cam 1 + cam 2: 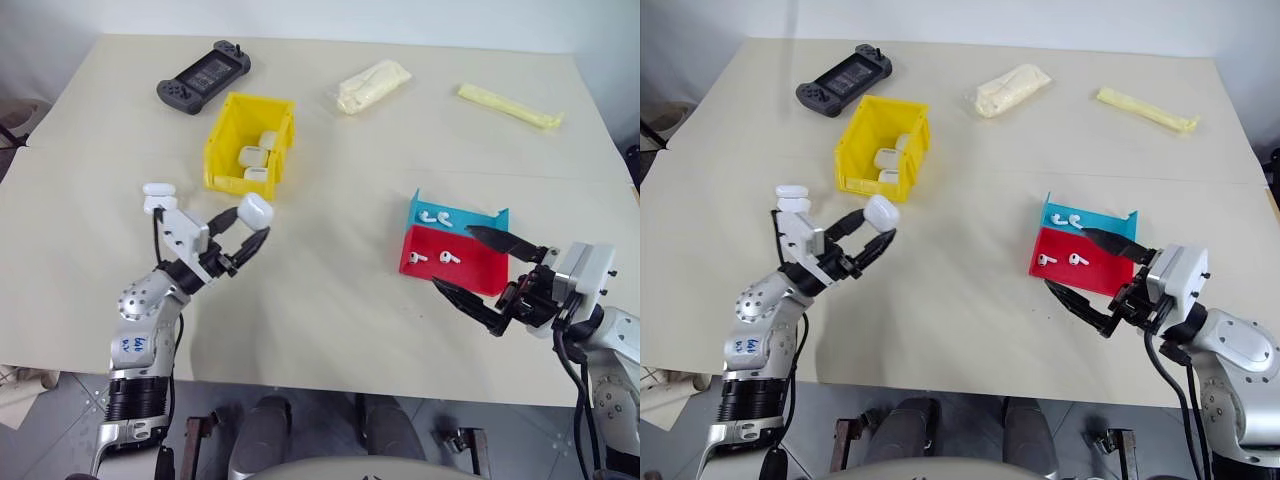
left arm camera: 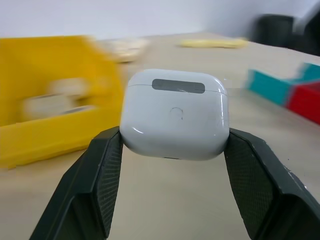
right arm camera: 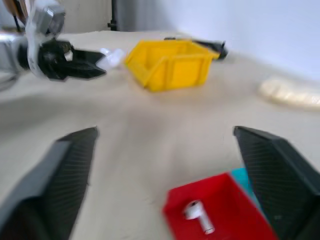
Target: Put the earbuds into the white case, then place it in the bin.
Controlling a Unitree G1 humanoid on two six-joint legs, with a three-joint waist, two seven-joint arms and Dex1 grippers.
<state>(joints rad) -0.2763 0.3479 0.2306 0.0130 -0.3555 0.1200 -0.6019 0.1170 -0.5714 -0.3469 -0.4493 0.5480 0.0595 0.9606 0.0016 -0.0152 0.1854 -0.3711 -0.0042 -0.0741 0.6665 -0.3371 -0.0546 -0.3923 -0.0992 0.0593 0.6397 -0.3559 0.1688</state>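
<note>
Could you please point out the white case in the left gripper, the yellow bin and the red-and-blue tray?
white case (image 2: 174, 115), left wrist view, front face below the lid.
yellow bin (image 1: 225, 150), left eye view, left wall.
red-and-blue tray (image 1: 478, 275), left eye view, red floor.

Six white cases are counted: one (image 1: 256, 209) held, two stacked (image 1: 158, 195) near the bench's left edge, and three (image 1: 256, 157) inside the one yellow bin (image 1: 222, 150). Four earbuds are counted in the one red-and-blue tray (image 1: 470, 268): two (image 1: 436, 217) in the blue part, two (image 1: 432, 258) in the red. One game controller (image 1: 203, 76) and two pale yellow packets (image 1: 372, 85) (image 1: 510, 106) are counted along the far edge.
</note>
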